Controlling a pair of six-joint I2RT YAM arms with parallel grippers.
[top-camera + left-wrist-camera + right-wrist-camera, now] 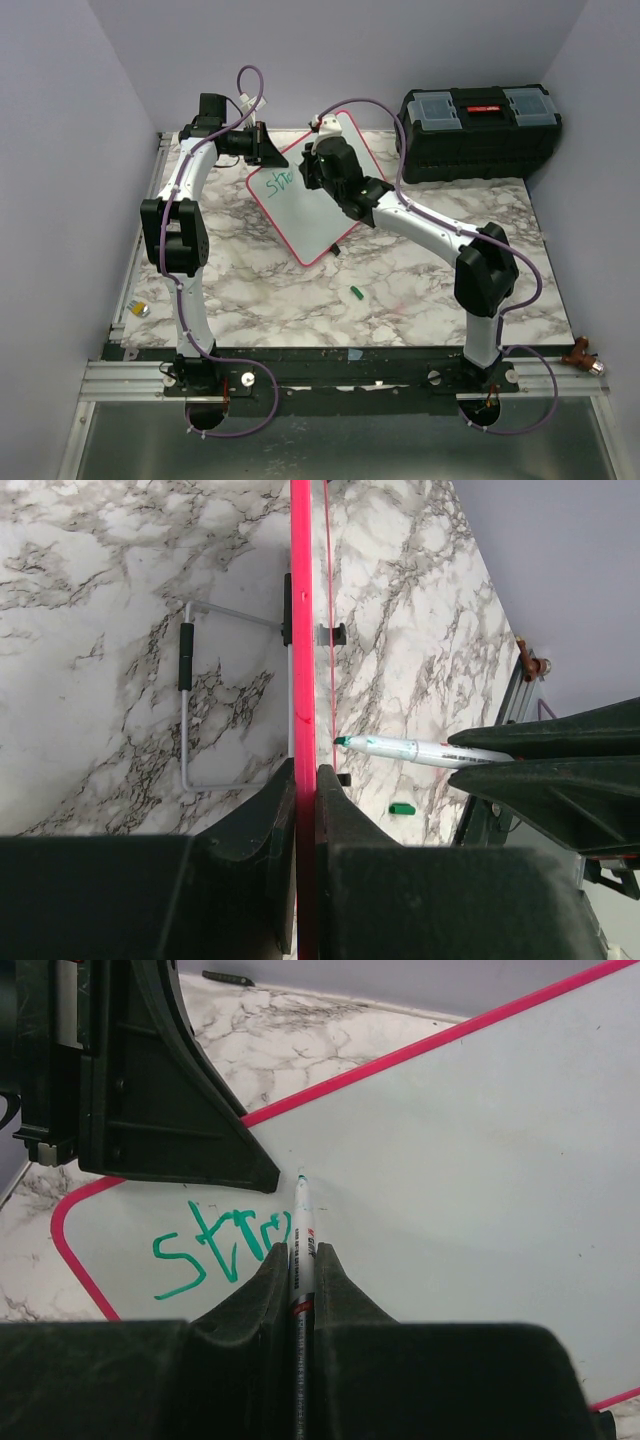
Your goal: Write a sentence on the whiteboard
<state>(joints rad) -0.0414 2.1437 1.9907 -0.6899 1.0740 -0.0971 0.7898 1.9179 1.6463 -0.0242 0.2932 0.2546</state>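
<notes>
What matters for the coming move is where the bare board lies from the pen tip. The right tool (302,1252) is clamped on a green marker (301,1210). The marker's long axis runs straight out between the fingers and, in the left wrist view, meets the whiteboard (470,1150) nearly square to its face. The tip sits at the surface, though I cannot tell whether it presses or just clears. The sentence (215,1248) is only a few green letters, roughly "stro", and the tip stands just beside the last of them, a little above the line. Unwritten white stretches away on the far side of the tip, so I judge the next stroke should run that way along the same line. The right arm, already there, is the one to make it. The left tool (305,770) is closed tight on the board's pink frame near the corner where the writing starts. It holds the board tilted up off the table (400,285), with a grey wire stand (185,710) behind it. The table is flat and marbled. A green cap (356,293) lies near the board's low corner, and a black toolbox (480,120) sits at the back right, well apart from the pen. Below the letters the board offers ample room for further lines.
</notes>
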